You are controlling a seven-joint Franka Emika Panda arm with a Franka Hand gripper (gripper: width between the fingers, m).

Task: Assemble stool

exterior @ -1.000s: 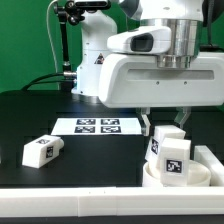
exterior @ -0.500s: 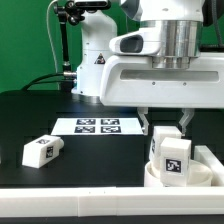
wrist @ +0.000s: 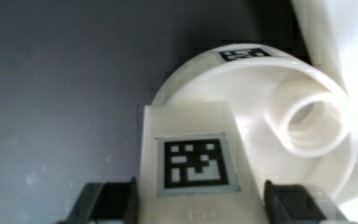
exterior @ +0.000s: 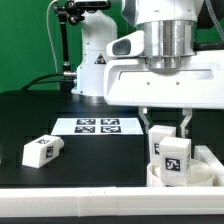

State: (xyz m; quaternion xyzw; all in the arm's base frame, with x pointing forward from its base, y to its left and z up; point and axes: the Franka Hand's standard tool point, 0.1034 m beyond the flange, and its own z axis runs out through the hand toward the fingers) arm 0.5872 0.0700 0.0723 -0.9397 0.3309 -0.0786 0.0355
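Note:
A white stool leg (exterior: 170,155) with a black-and-white tag stands upright on the round rimmed seat (exterior: 196,176) at the front of the exterior view's right. My gripper (exterior: 167,129) comes down from above and is shut on the leg's top, one finger on each side. In the wrist view the tagged leg (wrist: 197,160) sits between my dark fingers (wrist: 112,201), and my gripper (wrist: 213,205) grips its near end. Beyond it curves the seat (wrist: 247,85), which shows a round socket hole (wrist: 311,126) and a small tag at its far rim.
A second loose leg (exterior: 42,150) lies on its side on the black table at the exterior view's left. The marker board (exterior: 97,126) lies flat in the middle. A white raised wall (exterior: 212,156) borders the seat on the right. The arm's base (exterior: 95,60) stands behind.
My wrist has turned about its vertical axis with the leg in its grip. The leg's tag now faces the camera more squarely. The loose leg has not moved.

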